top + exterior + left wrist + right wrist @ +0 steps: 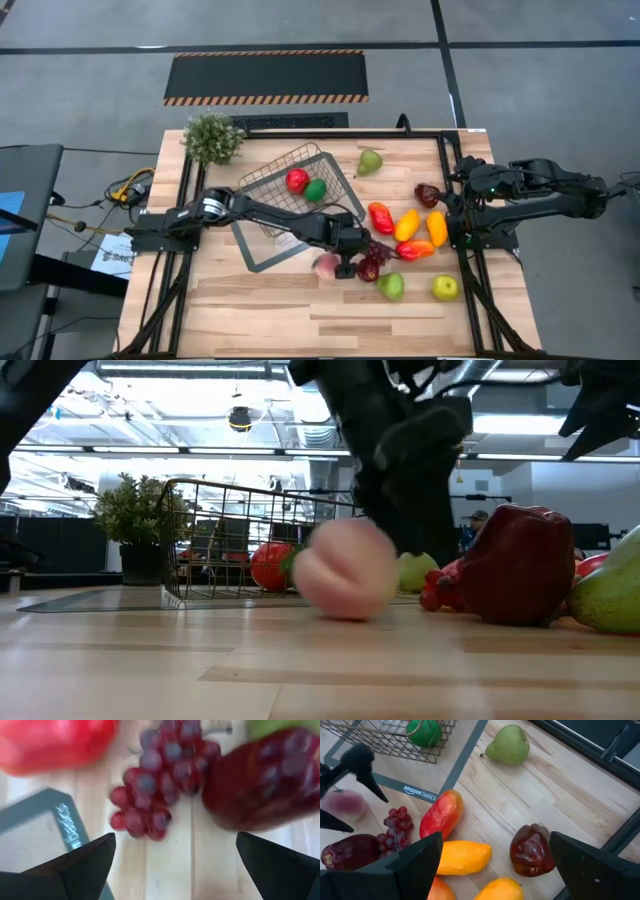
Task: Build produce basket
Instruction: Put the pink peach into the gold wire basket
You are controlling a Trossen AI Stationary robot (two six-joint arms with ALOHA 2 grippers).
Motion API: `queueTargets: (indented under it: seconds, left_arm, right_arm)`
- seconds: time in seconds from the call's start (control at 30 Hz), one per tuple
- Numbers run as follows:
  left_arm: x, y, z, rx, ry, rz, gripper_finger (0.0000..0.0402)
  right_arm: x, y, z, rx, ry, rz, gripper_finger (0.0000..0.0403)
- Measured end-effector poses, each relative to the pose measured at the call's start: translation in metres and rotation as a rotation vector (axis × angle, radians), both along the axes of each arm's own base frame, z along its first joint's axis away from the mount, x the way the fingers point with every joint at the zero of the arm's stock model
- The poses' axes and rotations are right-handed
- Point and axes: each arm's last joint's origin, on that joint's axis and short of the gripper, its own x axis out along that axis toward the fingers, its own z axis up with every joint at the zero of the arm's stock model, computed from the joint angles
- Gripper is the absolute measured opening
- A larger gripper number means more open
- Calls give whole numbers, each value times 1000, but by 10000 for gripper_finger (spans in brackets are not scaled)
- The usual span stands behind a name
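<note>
Closest to the low camera sits a pink peach (345, 572), loose on the wood at the near side of the table (300, 310), with my left gripper (347, 266) just to the right of it, fingers spread wide and holding nothing. Just past those fingers lie the dark grapes (155, 785) and a dark red fruit (265, 780), both untouched on the boards.

My basket (290, 195) stands left of centre on its grey tray (262, 258). So far only two pieces are inside: a red tomato (297, 180) and a green fruit (316, 190). That is a small start, I judge.

Most of the produce is still out. To the right of the basket lie a red pepper (380, 217), two yellow-orange pieces (421, 226) and another dark red fruit (428, 194); farther back rests a green pear (370, 161), and nearer the front edge a second green pear (391, 286) and a yellow-green apple (445, 288).

My right gripper (466, 200) waits at the right edge, jaws wide, empty. A potted plant (212, 138) stands at the far left corner.
</note>
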Motion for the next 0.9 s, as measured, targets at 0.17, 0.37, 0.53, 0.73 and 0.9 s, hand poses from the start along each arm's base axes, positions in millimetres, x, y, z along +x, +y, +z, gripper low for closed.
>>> queueTargets:
  seconds: [0.17, 0.37, 0.53, 0.73, 0.9]
  left_arm:
    - [-3, -3, 4, -102, 43, 18, 400]
    - [-4, -8, 62, -12, -7, 41, 400]
    - [-11, -12, 73, 13, 26, 141, 400]
    - [-20, -14, 62, -135, 159, 261, 400]
    - [-29, -17, 56, -145, 257, 292, 400]
  right_arm:
    - [0, 0, 0, -10, 6, 12, 385]
    - [0, 0, 0, -14, 7, 17, 385]
    - [0, 0, 0, -14, 6, 17, 385]
    - [0, 0, 0, -14, 6, 16, 385]
    - [0, 0, 0, -15, 3, 17, 385]
